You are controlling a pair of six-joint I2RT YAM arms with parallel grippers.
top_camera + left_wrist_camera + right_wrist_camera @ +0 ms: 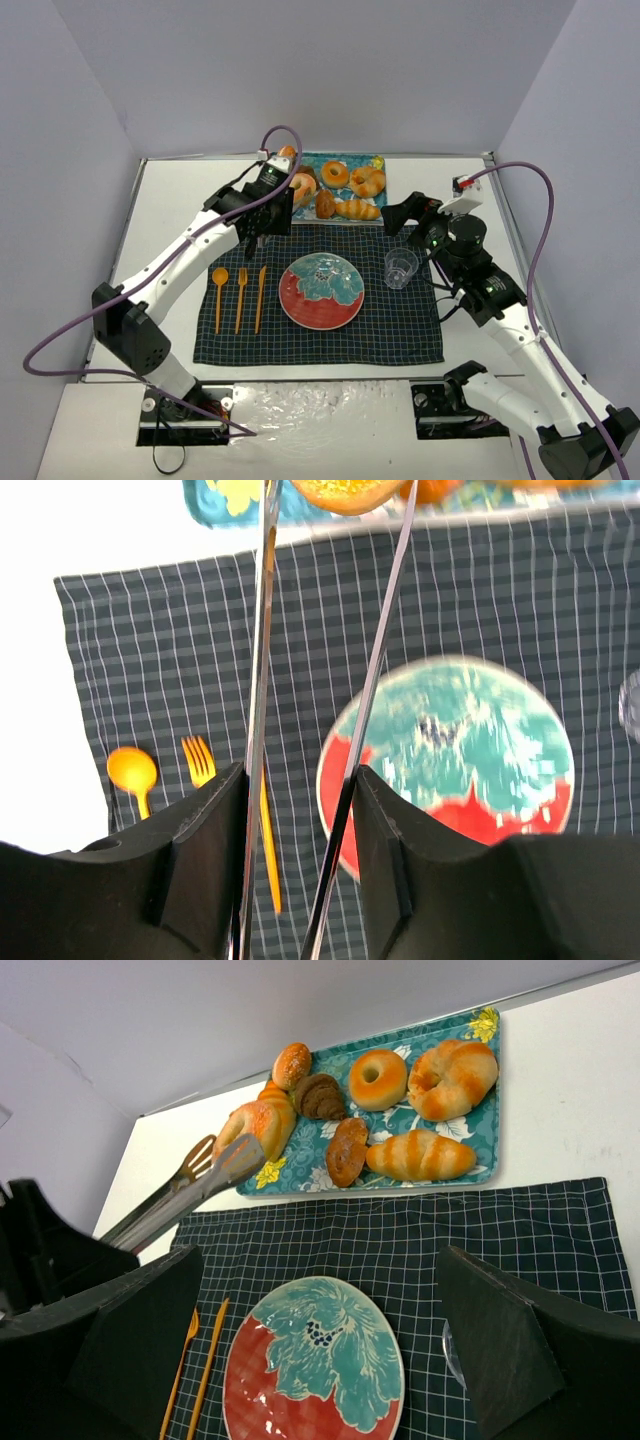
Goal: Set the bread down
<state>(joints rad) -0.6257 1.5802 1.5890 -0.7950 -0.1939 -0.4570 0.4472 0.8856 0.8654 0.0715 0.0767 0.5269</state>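
The bread (255, 1125), a small golden-orange ring, lies at the left end of the teal tray (482, 1135); in the top view it (302, 187) lies there too. My left gripper (262, 228) is shut on metal tongs (258, 680), which point at the tray. The tongs (185, 1190) have their tips at the bread's near-left edge; I cannot tell whether they grip it. In the left wrist view the bread (345, 492) shows between the two blades at the top edge. My right gripper (405, 213) is open and empty above the placemat's back right.
A red and teal plate (292, 310) sits mid-placemat (400, 335), with an orange spoon, fork and knife (240, 295) to its left and a clear cup (400, 267) to its right. The tray also holds a darker ring (378, 1078), a twisted ring (452, 1078) and a long roll (420, 1155).
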